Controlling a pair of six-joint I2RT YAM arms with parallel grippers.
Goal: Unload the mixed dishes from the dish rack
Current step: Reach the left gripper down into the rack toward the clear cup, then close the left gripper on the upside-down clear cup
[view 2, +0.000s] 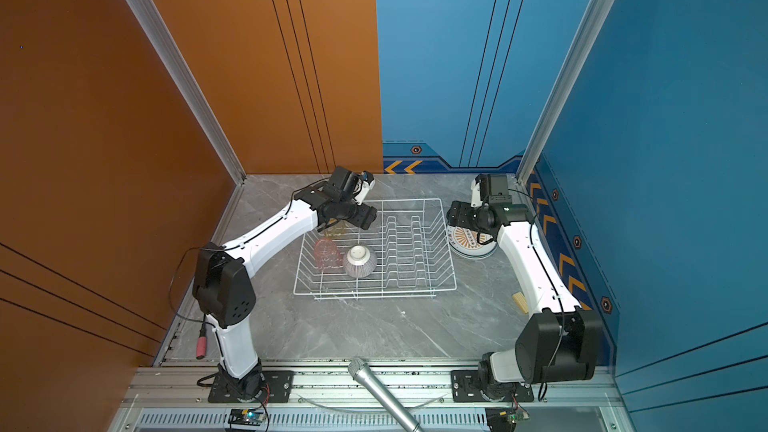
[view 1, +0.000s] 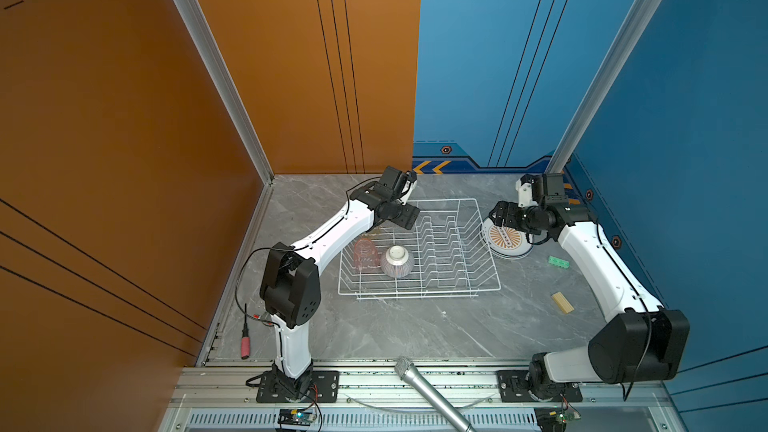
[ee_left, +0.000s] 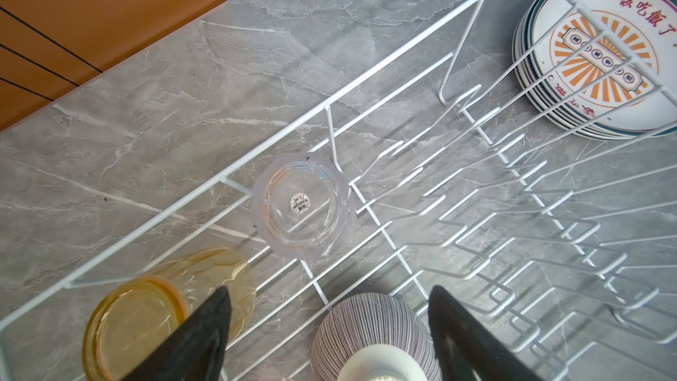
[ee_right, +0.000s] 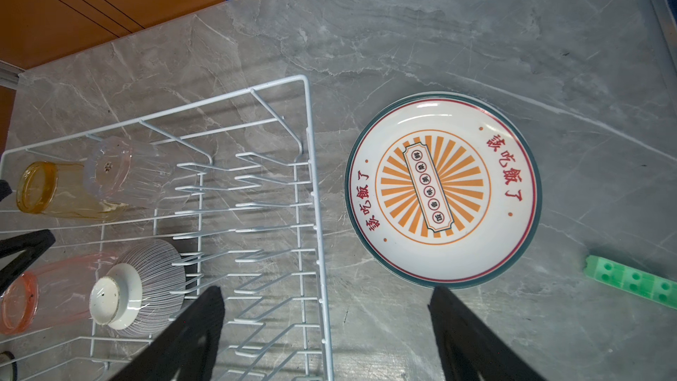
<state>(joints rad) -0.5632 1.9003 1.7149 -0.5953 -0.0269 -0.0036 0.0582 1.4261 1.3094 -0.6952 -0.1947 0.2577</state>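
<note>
"Where are the dishes?"

"Some sit in the big white wire dish rack (view 1: 440, 251), in the middle of the grey marble table (view 1: 415, 334). At its left end there is a pink ribbed glass tumbler (view 1: 365, 255). Right next to it is a white bowl with thin dark stripes (view 1: 397, 260), turned upside down."

"Any more glasses?"

"Yes, further back at that same end. A clear ribbed glass tumbler (ee_left: 304, 207) stands bottom up, with a little round sticker (ee_left: 300, 202) on it. An amber glass tumbler (ee_left: 146, 317) is just beside it, in the back left corner."

"And the plates?"

"They are out of the rack. A pile of round white plates (view 1: 509, 245) with dark rims lies flat on the table, just beside the rack's right side. The top plate has orange sun rays and red letters."

"What are the robot's hands doing?"

"The left gripper (ee_left: 329, 287) hangs over the back left part of the rack, above the glasses and the bowl. Its black fingers are spread wide and grasp nothing. The right gripper (ee_right: 326, 289) hangs by the back edge of the plate pile. Its fingers are spread wide too, with nothing in them."

"Anything else lying about?"

"A small green block (view 1: 558, 262) is to the right of the plates, and a pale wooden block (view 1: 562, 302) is nearer the front. A red-handled screwdriver (view 1: 246, 340) lies at the left edge. A silver microphone (view 1: 432, 392) pokes in over the front rail."
</note>
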